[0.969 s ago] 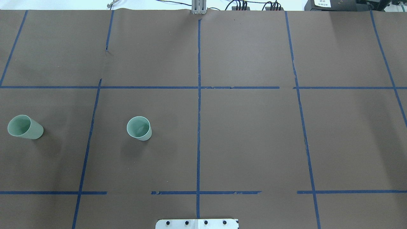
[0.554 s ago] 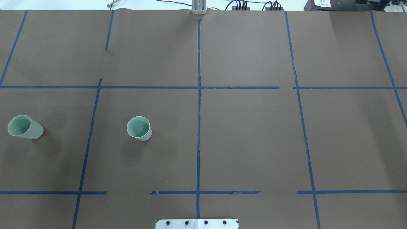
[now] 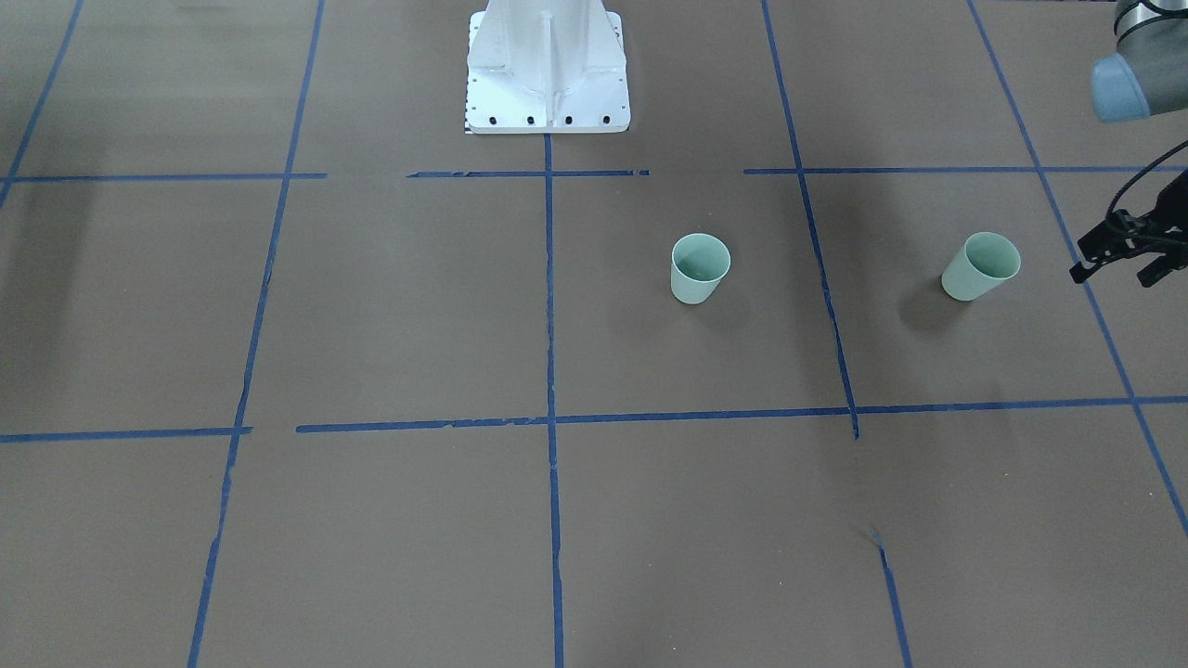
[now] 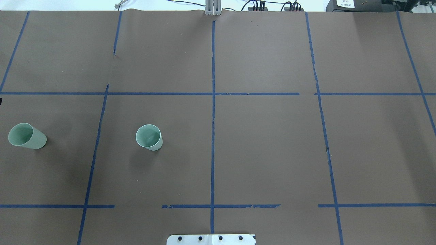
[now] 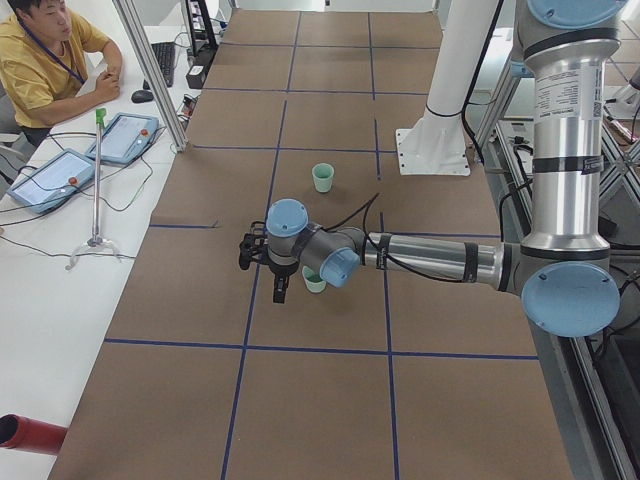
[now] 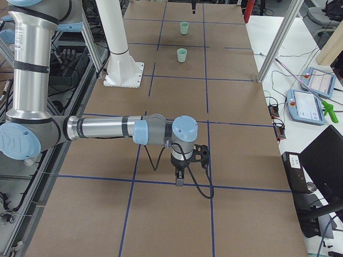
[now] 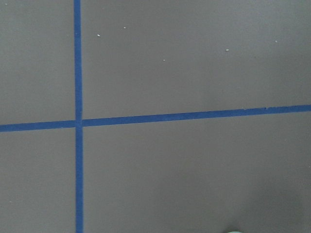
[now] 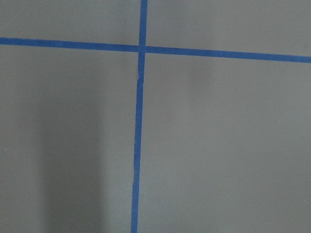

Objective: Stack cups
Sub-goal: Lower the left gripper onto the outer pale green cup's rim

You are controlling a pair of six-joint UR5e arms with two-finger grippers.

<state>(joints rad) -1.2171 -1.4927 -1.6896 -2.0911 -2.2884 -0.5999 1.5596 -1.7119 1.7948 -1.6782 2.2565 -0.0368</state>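
Note:
Two pale mint-green cups stand upright and apart on the brown table. One cup is left of the centre line. The other cup is near the table's left end. My left gripper hangs just beyond that outer cup, apart from it, with its two dark fingers spread and empty. In the exterior left view the left wrist partly hides this cup. My right gripper hangs over bare table far from both cups; I cannot tell whether it is open or shut.
The white robot base plate sits at the robot's edge of the table. Blue tape lines divide the brown surface into squares. An operator sits with tablets at a side table. A metal post stands at the far edge.
A small dark sliver of the left gripper has appeared at the left edge of the overhead view. Both cups have stayed where they were.

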